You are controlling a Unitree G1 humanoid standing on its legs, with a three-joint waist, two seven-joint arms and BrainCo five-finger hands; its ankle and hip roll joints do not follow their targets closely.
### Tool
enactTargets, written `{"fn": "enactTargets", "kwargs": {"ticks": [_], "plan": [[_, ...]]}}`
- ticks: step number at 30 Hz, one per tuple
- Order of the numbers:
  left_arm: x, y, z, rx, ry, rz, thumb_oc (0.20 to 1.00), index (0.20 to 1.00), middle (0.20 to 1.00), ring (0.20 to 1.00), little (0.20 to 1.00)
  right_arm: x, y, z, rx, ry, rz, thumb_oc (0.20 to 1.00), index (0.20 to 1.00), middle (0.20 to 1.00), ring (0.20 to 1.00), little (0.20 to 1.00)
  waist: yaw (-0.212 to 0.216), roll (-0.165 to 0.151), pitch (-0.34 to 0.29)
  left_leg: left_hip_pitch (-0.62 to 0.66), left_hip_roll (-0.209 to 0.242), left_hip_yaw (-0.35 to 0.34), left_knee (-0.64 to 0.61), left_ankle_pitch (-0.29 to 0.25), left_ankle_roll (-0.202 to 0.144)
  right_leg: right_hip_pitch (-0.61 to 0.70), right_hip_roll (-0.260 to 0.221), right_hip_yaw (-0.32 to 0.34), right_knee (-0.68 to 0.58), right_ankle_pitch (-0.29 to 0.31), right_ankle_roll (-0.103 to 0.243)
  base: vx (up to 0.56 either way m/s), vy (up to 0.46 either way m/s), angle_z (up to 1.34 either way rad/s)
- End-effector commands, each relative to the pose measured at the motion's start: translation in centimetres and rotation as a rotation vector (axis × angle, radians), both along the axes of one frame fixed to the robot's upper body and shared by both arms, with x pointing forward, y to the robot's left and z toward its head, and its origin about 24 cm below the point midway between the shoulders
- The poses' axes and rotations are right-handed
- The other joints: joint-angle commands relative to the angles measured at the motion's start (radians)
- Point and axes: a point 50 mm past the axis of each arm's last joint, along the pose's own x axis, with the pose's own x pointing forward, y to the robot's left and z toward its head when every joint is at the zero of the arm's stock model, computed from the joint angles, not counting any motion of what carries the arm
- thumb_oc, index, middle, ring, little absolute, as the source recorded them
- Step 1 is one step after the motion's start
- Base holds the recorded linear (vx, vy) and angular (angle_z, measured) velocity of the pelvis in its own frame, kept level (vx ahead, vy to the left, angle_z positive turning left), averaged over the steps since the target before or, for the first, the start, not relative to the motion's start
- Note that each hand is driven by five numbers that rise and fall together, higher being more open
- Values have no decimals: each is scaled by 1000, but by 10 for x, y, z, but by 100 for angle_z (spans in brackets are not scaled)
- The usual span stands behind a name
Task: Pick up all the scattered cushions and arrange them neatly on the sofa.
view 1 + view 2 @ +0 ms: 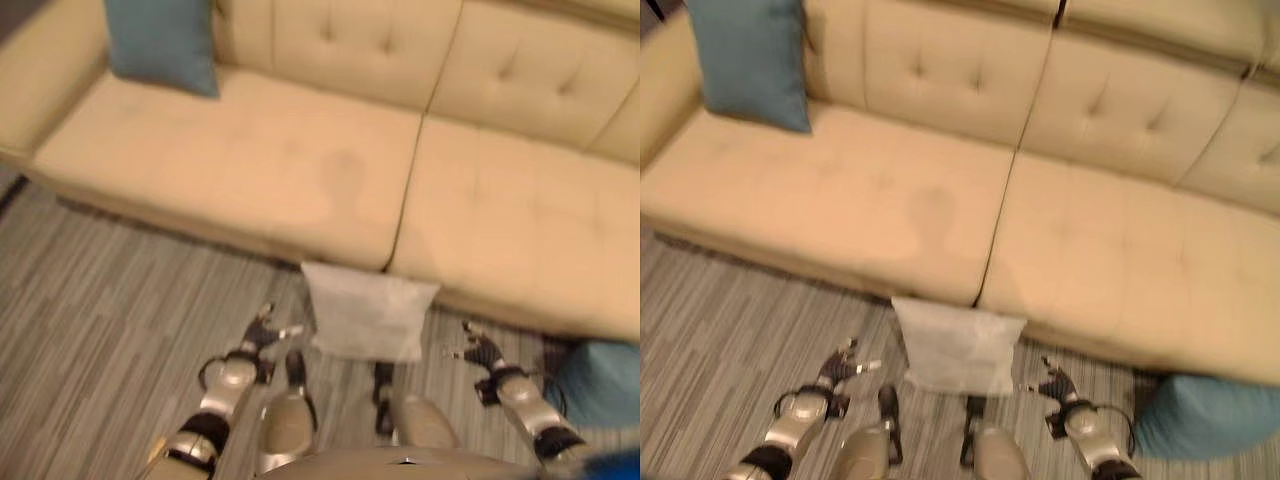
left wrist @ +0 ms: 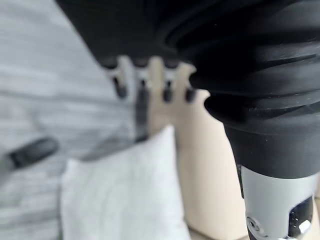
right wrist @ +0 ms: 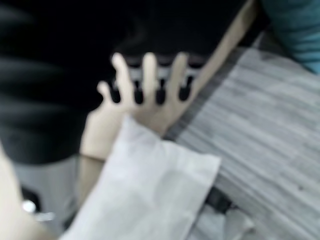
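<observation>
1. Left eye view: a beige sofa [image 1: 300, 160] spans the far side, with a blue cushion [image 1: 162, 42] standing at its far left.
2. White cushion [image 1: 365, 312] leans against its front, on the floor.
3. Left robot hand [image 1: 262, 335] and right robot hand [image 1: 478, 352] flank it, fingers spread, empty; closing evenly from both sides should lift it squarely.

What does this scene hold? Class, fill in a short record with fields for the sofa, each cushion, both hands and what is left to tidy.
Sofa: beige tufted sofa across the far side
Cushion on sofa: blue cushion, propped against the backrest at the robot's left end
Cushions on floor: white cushion against the sofa's front; teal cushion on the striped carpet at the robot's right
Left hand: fingers relaxed, holding nothing, left of the white cushion
Right hand: open, empty, right of it
Left to tidy: two floor cushions
</observation>
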Motion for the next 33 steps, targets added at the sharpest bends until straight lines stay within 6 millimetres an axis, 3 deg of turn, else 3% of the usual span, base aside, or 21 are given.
{"fn": "enactTargets", "kwargs": {"ticks": [1, 3, 6, 10, 11, 14, 19, 24, 28, 29, 33], "plan": [[4, 9, 13, -51, -112, 123, 1000, 1000, 1000, 1000, 1000, 18, -5, 25, -39, -145, -6, 1000, 1000, 1000, 1000, 1000, 3, -9, -56, -111, 22, 47, 132, -17, -20, -111, -67, -35, 156, -81, 72, -180, 22, -10], [8, 12, 17, -69, -136, 157, 1000, 1000, 1000, 1000, 1000, 25, -4, 32, -47, -177, -5, 1000, 1000, 1000, 1000, 1000, 4, -11, -53, -137, 32, 46, 163, -44, -29, -142, -73, -28, 190, -107, 81, -13, 12, -31], [30, 14, 45, -117, -261, 218, 1000, 1000, 1000, 1000, 1000, 52, -1, 62, -67, -305, -8, 1000, 1000, 1000, 1000, 1000, 5, -8, -32, -279, 62, 50, 252, -55, -27, -290, -92, -20, 267, -109, 80, -97, -6, -34], [43, 18, 63, -132, -328, 249, 1000, 1000, 1000, 1000, 1000, 67, -3, 80, -91, -375, -21, 1000, 1000, 1000, 1000, 1000, 2, -3, -20, -388, 78, 35, 320, -64, -26, -389, -106, -19, 321, -115, 76, -47, -6, 2], [52, 18, 74, -169, -370, 287, 1000, 1000, 1000, 1000, 1000, 77, -7, 95, -111, -429, -48, 1000, 1000, 1000, 1000, 1000, 2, 2, -4, -461, 87, 27, 365, -73, -22, -463, -117, -16, 372, -121, 71, -45, 6, 8], [57, 17, 82, -199, -396, 311, 1000, 1000, 1000, 1000, 1000, 83, -9, 105, -120, -470, -66, 1000, 1000, 1000, 1000, 1000, -1, 5, -2, -528, 99, 16, 402, -79, -24, -527, -125, -15, 415, -131, 66, -31, -2, 8], [77, 10, 111, -254, -487, 320, 1000, 1000, 1000, 1000, 1000, 96, -22, 132, -126, -564, -149, 1000, 1000, 1000, 1000, 1000, 0, 18, 7, -718, 113, -20, 532, -109, -19, -713, -149, -4, 566, -169, 54, 5, -15, 16], [93, 3, 134, -293, -533, 316, 1000, 1000, 1000, 1000, 1000, 110, -24, 164, -127, -680, -179, 1000, 1000, 1000, 1000, 1000, -8, 6, 11, -907, 121, -53, 666, -142, -13, -885, -149, 4, 687, -203, 32, 33, -13, 5], [100, 3, 148, -300, -564, 302, 1000, 1000, 1000, 1000, 1000, 113, -24, 177, -119, -730, -196, 1000, 1000, 1000, 1000, 1000, -19, 1, 14, -990, 125, -72, 717, -158, -8, -972, -146, 13, 742, -219, 22, 50, 5, -1], [105, 2, 163, -304, -605, 281, 1000, 1000, 1000, 1000, 1000, 115, -24, 186, -116, -765, -189, 1000, 1000, 1000, 1000, 1000, -25, 0, 19, -1042, 128, -85, 752, -170, -2, -1026, -143, 26, 776, -227, 16, 59, 34, -3], [113, 2, 181, -296, -642, 270, 1000, 1000, 1000, 1000, 1000, 116, -30, 200, -132, -804, -192, 1000, 1000, 1000, 1000, 1000, -37, -11, 30, -1124, 148, -104, 836, -204, 13, -1110, -148, 47, 843, -247, 5, 64, 25, -8]]}}
